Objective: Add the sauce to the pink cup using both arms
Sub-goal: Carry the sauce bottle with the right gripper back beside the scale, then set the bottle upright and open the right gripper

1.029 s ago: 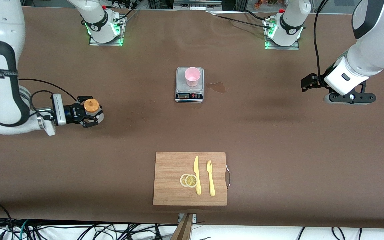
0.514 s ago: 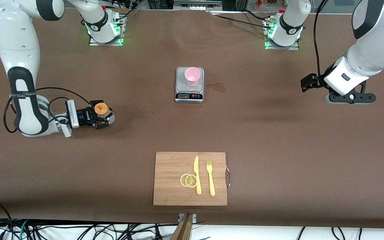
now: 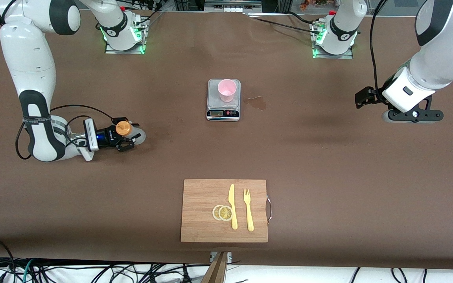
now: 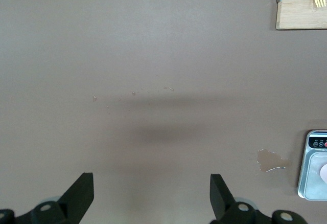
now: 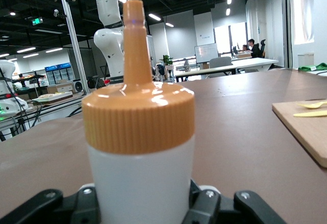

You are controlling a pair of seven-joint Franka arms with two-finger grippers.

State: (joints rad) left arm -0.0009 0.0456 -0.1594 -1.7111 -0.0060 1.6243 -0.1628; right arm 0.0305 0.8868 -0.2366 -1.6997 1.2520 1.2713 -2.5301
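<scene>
Presently: right gripper [image 3: 126, 137] opening around the upright sauce bottle [image 3: 123, 129], low at the right arm's end of the table. Pink cup [image 3: 227, 90] on the grey scale [image 3: 223, 110]. Left gripper [image 3: 362, 98] waits aloft, fingers [image 4: 79, 196] spread, empty.

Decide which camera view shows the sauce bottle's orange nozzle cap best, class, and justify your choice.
The right wrist view: the sauce bottle fills it, nozzle cap close and upright, ribbing clear. The front view shows the bottle small, seen from above in the right gripper. The left wrist view misses it entirely.
</scene>
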